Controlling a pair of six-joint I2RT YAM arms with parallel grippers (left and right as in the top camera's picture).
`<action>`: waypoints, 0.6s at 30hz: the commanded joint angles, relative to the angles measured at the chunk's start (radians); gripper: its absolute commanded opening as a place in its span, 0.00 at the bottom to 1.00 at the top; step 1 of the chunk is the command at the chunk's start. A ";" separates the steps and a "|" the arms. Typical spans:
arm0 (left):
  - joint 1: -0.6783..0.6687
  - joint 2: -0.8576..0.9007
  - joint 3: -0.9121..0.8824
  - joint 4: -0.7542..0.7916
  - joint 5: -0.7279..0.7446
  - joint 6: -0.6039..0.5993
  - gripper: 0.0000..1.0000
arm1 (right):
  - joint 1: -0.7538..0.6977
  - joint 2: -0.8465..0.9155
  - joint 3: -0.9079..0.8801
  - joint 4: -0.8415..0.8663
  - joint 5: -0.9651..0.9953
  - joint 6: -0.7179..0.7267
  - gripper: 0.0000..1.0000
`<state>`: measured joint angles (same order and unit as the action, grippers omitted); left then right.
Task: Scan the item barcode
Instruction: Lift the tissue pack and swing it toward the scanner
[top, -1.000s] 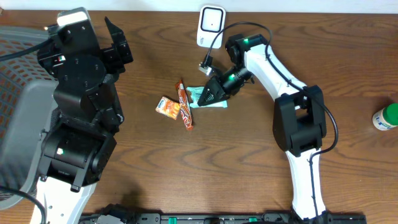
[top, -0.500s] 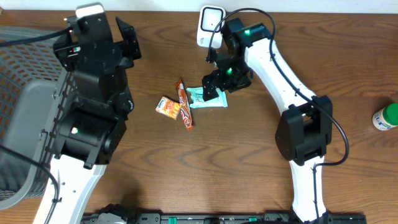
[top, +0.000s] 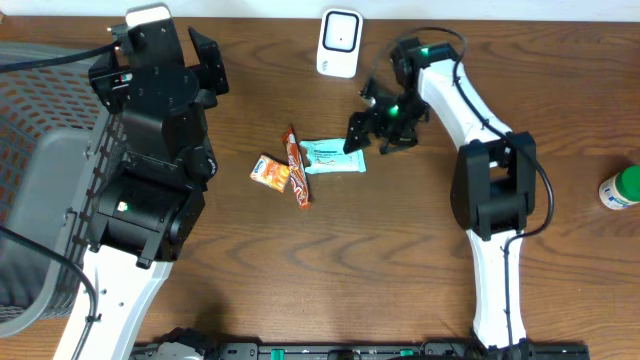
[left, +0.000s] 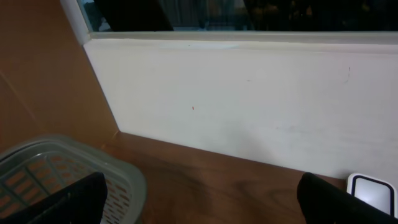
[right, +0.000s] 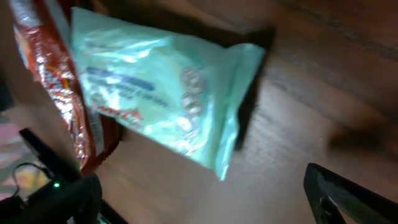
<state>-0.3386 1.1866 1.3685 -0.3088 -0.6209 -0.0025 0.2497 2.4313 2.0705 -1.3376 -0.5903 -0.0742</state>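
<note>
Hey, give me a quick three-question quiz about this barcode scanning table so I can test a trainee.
1. True or false: the right hand is gripping the mint-green packet.
2. Which lies nearest the packet? A red-orange bar, B white scanner, C green-capped bottle.
3. How many wrapped items lie mid-table?
Key: 1 false, it is open beside the packet; 2 A; 3 three: packet, bar, orange pouch.

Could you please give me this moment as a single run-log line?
right gripper: open, beside green packet | green packet: lying on table | left gripper: open, empty | scanner: at far edge, apart from packet
</note>
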 joint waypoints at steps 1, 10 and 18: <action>0.002 -0.006 -0.006 0.004 -0.019 0.006 0.98 | -0.002 0.060 -0.006 -0.005 -0.098 -0.036 0.99; 0.002 -0.006 -0.006 0.003 -0.019 0.006 0.98 | 0.033 0.188 -0.006 -0.008 -0.163 -0.054 0.99; 0.002 -0.006 -0.006 0.003 -0.020 0.006 0.98 | 0.047 0.322 -0.006 0.065 -0.051 0.073 0.01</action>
<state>-0.3386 1.1866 1.3685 -0.3092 -0.6209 -0.0025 0.2798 2.6102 2.1010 -1.3266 -0.8883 -0.0807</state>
